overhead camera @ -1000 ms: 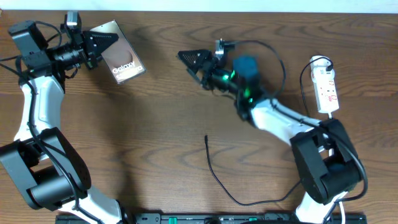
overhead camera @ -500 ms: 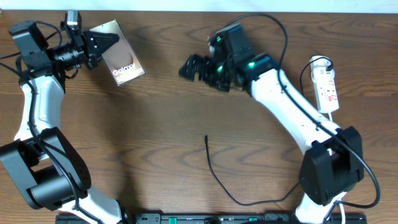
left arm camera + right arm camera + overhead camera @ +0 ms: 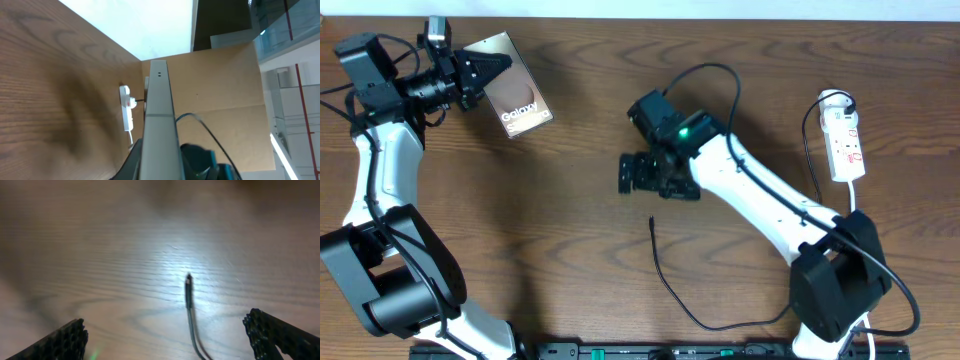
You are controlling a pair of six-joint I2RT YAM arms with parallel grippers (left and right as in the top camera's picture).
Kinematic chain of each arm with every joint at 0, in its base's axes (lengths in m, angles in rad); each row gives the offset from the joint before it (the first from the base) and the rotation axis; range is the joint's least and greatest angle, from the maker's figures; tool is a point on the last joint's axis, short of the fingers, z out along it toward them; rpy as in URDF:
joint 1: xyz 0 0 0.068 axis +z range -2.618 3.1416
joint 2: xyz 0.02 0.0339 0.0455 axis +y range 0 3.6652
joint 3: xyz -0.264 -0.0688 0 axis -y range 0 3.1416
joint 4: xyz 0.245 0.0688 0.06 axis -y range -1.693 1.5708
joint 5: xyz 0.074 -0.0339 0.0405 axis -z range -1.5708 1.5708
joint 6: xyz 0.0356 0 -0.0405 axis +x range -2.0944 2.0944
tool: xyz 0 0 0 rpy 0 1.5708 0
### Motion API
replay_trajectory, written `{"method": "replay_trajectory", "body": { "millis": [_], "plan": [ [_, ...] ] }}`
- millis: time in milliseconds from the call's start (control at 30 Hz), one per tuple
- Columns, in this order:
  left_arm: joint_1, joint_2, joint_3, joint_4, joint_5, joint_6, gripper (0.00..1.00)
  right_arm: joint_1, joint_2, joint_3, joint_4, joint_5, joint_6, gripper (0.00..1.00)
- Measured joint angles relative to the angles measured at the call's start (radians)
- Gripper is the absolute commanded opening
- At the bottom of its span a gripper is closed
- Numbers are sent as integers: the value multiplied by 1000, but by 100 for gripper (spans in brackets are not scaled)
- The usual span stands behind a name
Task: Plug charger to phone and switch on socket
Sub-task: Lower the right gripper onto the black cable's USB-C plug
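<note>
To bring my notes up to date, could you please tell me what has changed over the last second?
The right pincer, open throughout, swung toward the table's near edge and now hangs close to the tip of the charger. Nothing was taken or released. The left pincer stays shut on the phone; charger and socket have not moved.

We note a dark brown, wood-grained table (image 3: 570, 230). The charger (image 3: 665, 280) lies on it right of centre, a thin black cable curving toward the robot's side, its plug tip (image 3: 188, 286) flat on the wood. The socket (image 3: 845, 140) lies flat near the right edge, well apart from the cable's tip. The phone (image 3: 517, 97), far left, is held clear of the wood.
</note>
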Motion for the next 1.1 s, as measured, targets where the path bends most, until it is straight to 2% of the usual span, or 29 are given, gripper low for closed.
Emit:
{"method": "replay_trajectory", "body": {
  "millis": [300,767,1100],
  "plan": [
    [0,0,0,0,0,7,8,104,0,-204,97,35,103,99],
    [0,0,0,0,0,23,8,148,2,-212,109,131,127,99],
    [0,0,0,0,0,23,7,115,88,-214,135,71,124,99]
  ]
}}
